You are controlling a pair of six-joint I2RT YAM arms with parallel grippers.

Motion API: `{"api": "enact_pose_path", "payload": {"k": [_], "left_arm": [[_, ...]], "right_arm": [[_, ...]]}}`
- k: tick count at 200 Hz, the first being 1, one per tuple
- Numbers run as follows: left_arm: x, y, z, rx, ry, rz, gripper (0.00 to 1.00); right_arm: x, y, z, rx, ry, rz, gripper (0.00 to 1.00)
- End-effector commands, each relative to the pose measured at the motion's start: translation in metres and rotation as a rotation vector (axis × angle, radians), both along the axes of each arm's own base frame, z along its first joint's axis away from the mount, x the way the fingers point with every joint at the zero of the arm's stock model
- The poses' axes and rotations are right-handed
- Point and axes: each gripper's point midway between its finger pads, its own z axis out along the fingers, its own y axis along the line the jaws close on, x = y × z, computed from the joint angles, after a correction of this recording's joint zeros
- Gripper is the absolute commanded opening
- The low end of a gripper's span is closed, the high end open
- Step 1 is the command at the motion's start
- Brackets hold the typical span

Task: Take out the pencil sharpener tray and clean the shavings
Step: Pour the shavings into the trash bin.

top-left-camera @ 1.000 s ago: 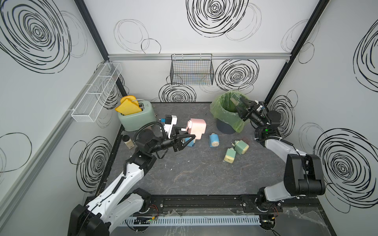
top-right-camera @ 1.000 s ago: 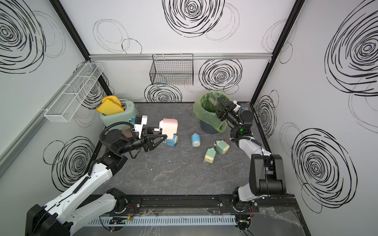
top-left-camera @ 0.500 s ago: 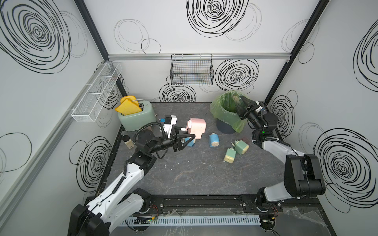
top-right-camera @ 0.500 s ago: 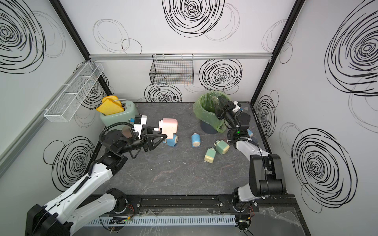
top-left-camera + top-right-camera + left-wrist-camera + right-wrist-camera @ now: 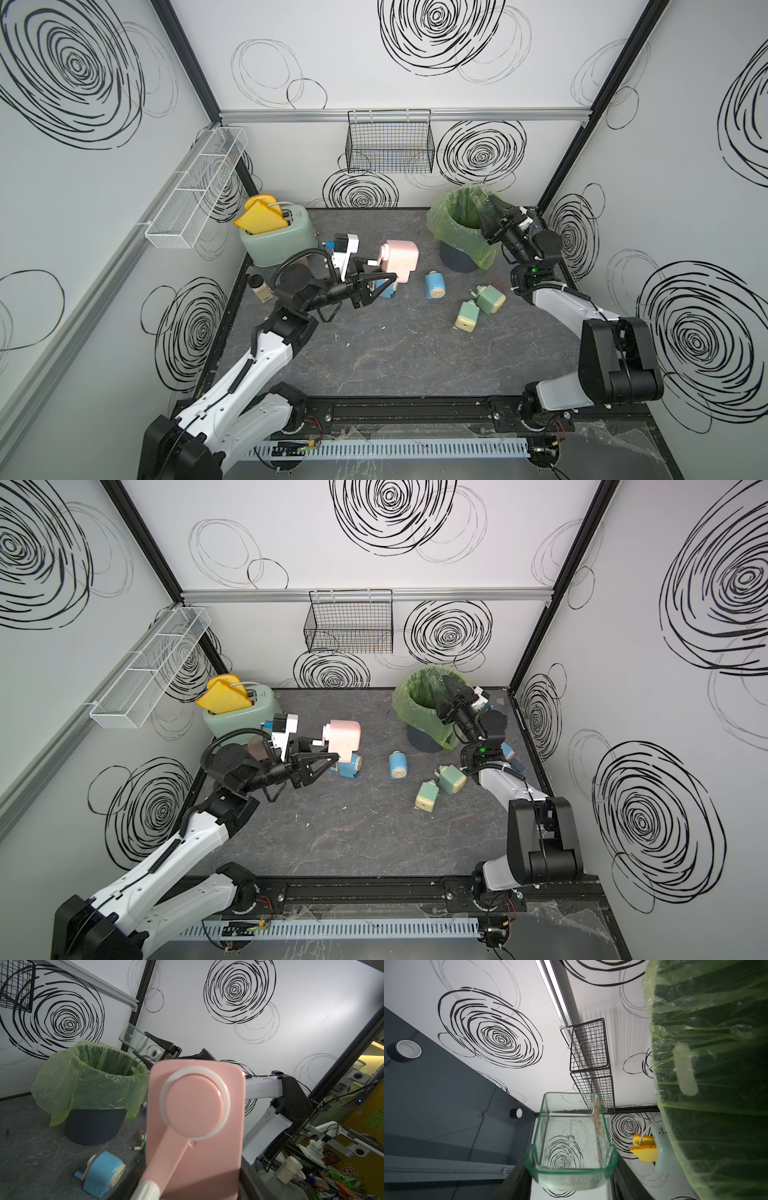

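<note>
Right gripper, clamping the clear tray, is being kept nearly still above the centre-right bin; tan shavings are being shown lining one wall.

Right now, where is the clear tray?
The clear tray is clamped in the right gripper, above the rim of the green-lined bin at the back right corner of the table.

Your tray is clear, glossy plastic, dusted with fine wood shavings. You have a smooth, satin pink plastic sharpener, and the bin liner is thin, crinkled green film.
</note>
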Motion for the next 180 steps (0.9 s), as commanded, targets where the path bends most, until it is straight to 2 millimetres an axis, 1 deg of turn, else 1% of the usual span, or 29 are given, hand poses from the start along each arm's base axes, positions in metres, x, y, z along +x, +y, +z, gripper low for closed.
{"api": "enact_pose_path", "payload": {"k": [1, 31, 38, 51, 56, 62, 66, 73, 86, 90, 96, 101, 109, 114, 121, 126, 130, 136, 140, 150, 158, 169, 180], "left_arm": [[-0.007, 0.002, 0.018, -0.039, -0.082, -0.002, 0.09], [-0.006, 0.003, 0.019, -0.039, -0.084, 0.002, 0.09], [-0.006, 0.003, 0.019, -0.039, -0.084, 0.003, 0.09], [-0.006, 0.003, 0.019, -0.039, -0.084, 0.003, 0.09], [-0.006, 0.003, 0.019, -0.039, -0.084, 0.004, 0.09], [-0.007, 0.003, 0.019, -0.039, -0.086, 0.005, 0.09], [-0.006, 0.004, 0.019, -0.039, -0.087, 0.007, 0.09], [-0.006, 0.004, 0.018, -0.04, -0.084, 0.007, 0.09], [-0.006, 0.004, 0.019, -0.041, -0.084, 0.006, 0.09], [-0.006, 0.004, 0.019, -0.04, -0.084, 0.007, 0.09], [-0.005, 0.005, 0.018, -0.04, -0.084, 0.011, 0.09], [-0.005, 0.004, 0.018, -0.042, -0.083, 0.011, 0.09], [-0.005, 0.004, 0.019, -0.045, -0.083, 0.008, 0.09], [-0.005, 0.005, 0.019, -0.045, -0.083, 0.008, 0.09], [-0.005, 0.005, 0.018, -0.044, -0.083, 0.01, 0.09], [-0.005, 0.005, 0.019, -0.045, -0.083, 0.01, 0.08], [-0.005, 0.005, 0.018, -0.045, -0.081, 0.01, 0.08], [-0.004, 0.004, 0.018, -0.044, -0.079, 0.008, 0.08], [-0.005, 0.005, 0.018, -0.044, -0.082, 0.008, 0.08], [-0.004, 0.005, 0.018, -0.043, -0.081, 0.013, 0.08], [-0.003, 0.005, 0.017, -0.045, -0.075, 0.014, 0.08], [-0.003, 0.006, 0.018, -0.047, -0.077, 0.013, 0.08], [-0.002, 0.006, 0.018, -0.047, -0.079, 0.015, 0.08]], "right_arm": [[-0.002, -0.01, 0.026, 0.338, 0.11, 0.045, 0.4], [-0.003, -0.009, 0.033, 0.333, 0.093, 0.05, 0.4], [0.0, -0.01, 0.026, 0.322, 0.126, 0.048, 0.4], [-0.004, -0.01, 0.025, 0.327, 0.117, 0.055, 0.39], [-0.007, -0.011, 0.033, 0.338, 0.083, 0.052, 0.39], [-0.006, -0.014, 0.036, 0.32, 0.074, 0.035, 0.4], [-0.002, -0.015, 0.027, 0.296, 0.114, 0.027, 0.39], [-0.002, -0.014, 0.02, 0.274, 0.151, 0.048, 0.38], [-0.008, -0.02, 0.035, 0.284, 0.08, 0.018, 0.39], [-0.005, -0.021, 0.033, 0.263, 0.092, 0.01, 0.39], [-0.002, -0.021, 0.024, 0.228, 0.143, 0.025, 0.39], [-0.003, -0.019, 0.023, 0.22, 0.151, 0.048, 0.39], [-0.009, -0.02, 0.035, 0.249, 0.087, 0.031, 0.39], [-0.007, -0.025, 0.039, 0.245, 0.063, 0.0, 0.4], [0.0, -0.027, 0.028, 0.204, 0.124, 0.008, 0.4], [0.001, -0.025, 0.022, 0.196, 0.157, 0.04, 0.39], [-0.001, -0.024, 0.026, 0.204, 0.132, 0.046, 0.39], [-0.004, -0.025, 0.039, 0.222, 0.064, 0.032, 0.39], [-0.003, -0.025, 0.042, 0.22, 0.048, 0.03, 0.39], [0.002, -0.017, 0.035, 0.187, 0.102, 0.067, 0.4], [0.002, -0.014, 0.032, 0.187, 0.108, 0.08, 0.4], [0.003, -0.012, 0.03, 0.204, 0.101, 0.078, 0.39], [0.005, -0.012, 0.026, 0.185, 0.1, 0.08, 0.39]]}}
